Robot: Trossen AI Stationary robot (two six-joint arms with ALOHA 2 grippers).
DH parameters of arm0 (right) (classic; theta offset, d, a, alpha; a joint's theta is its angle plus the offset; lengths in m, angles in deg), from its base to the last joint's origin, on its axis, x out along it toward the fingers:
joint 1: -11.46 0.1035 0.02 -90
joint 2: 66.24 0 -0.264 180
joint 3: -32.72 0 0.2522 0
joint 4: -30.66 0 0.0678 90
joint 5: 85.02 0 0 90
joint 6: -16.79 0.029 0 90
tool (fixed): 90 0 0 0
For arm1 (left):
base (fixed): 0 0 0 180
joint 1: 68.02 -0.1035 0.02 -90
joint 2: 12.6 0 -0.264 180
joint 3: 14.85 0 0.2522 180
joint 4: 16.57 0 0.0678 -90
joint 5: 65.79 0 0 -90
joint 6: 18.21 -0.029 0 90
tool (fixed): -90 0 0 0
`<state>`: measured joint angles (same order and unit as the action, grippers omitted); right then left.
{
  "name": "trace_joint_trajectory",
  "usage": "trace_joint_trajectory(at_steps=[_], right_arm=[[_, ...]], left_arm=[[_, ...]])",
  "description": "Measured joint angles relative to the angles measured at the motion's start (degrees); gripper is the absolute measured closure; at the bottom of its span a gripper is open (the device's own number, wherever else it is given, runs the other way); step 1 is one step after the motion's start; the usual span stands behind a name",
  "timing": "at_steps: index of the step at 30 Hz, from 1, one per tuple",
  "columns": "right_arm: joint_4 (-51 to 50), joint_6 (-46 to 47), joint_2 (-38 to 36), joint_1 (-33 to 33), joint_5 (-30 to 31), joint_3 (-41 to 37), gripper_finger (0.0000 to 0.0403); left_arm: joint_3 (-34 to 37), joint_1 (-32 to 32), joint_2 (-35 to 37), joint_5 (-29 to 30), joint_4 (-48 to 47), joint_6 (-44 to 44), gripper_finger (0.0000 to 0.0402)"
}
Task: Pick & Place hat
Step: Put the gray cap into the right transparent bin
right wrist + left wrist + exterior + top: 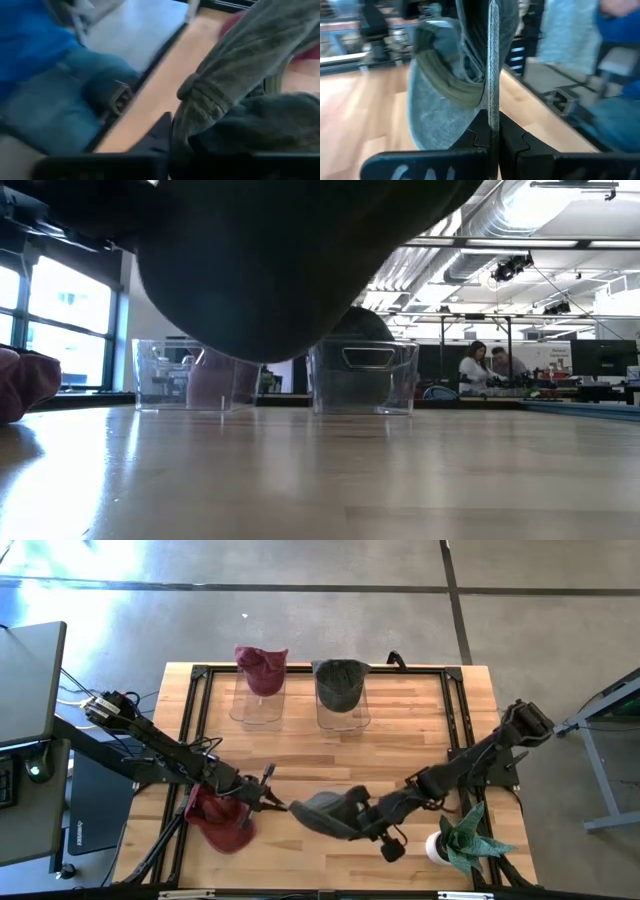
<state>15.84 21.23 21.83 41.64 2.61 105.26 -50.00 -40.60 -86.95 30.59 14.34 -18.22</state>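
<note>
A grey cap (325,812) hangs between my two grippers over the table's near middle. In the low view its dark underside (280,280) is clear of the wood. My left gripper (276,803) is shut on its brim and my right gripper (362,812) is shut on its crown. A maroon cap (218,820) lies on the table under my left arm, and shows at the low view's edge (22,380). At the far side stand two clear bins, one (262,698) holding a maroon cap (262,665), the other (342,710) a dark grey cap (340,680). My left gripper (492,137) pinches the brim's edge (493,90) between its two fingers, coming level from the table's left. The brim stands on edge in the hold. My right gripper (172,137) is shut on bunched cloth of the crown (200,100), coming from the table's right. The cap is lifted clear.
A potted plant (465,840) stands near the table's near right corner, close to my right arm. A black frame (452,710) runs around the tabletop. People sit at desks (485,370) in the room beyond. Bare wood lies between the bins and the grippers.
</note>
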Motion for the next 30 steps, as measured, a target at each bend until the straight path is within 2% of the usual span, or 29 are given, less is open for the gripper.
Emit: trace_joint_trajectory(at_steps=[2,4,7,12,15,17,20,22,26,30], right_arm=[[2.3,0.4,0.0,-1.0,-1.0,-0.5,0.0389],[5.2,1.8,0.0,-1.7,-1.0,-1.2,0.0367],[6.7,1.5,-0.3,-2.8,-1.3,-1.3,0.0311],[4.9,3.1,-3.3,-4.8,-2.0,-1.4,0.0194],[2.0,3.1,-5.6,-3.9,2.6,-1.4,0.0132],[0.0,2.0,-6.1,-2.3,10.4,-1.4,0.0111],[-3.0,0.2,-5.4,-0.5,23.2,-1.4,0.0103],[-4.3,0.1,-4.7,-0.2,26.7,-1.4,0.0105],[-4.2,0.0,-2.3,-0.5,26.6,-1.4,0.0127],[-2.8,0.0,-0.6,-1.3,23.8,-1.4,0.0178]], left_arm=[[0.0,0.0,0.0,-2.6,0.7,0.0,0.0401],[0.0,0.0,0.0,-4.2,1.1,0.0,0.0401],[0.0,0.0,0.0,-3.9,0.8,0.0,0.0401],[0.0,0.0,0.0,-2.8,0.4,0.0,0.0401],[0.0,0.0,0.0,3.0,-1.5,0.1,0.0401],[0.0,-0.1,0.0,7.2,-2.3,0.2,0.0401],[0.0,-0.1,0.0,9.5,-1.7,0.2,0.0401],[0.0,0.0,0.0,10.2,-1.2,0.2,0.0401],[0.0,0.0,0.0,12.6,-1.2,0.2,0.0401],[0.0,0.0,0.0,14.7,-1.2,0.2,0.0401]])
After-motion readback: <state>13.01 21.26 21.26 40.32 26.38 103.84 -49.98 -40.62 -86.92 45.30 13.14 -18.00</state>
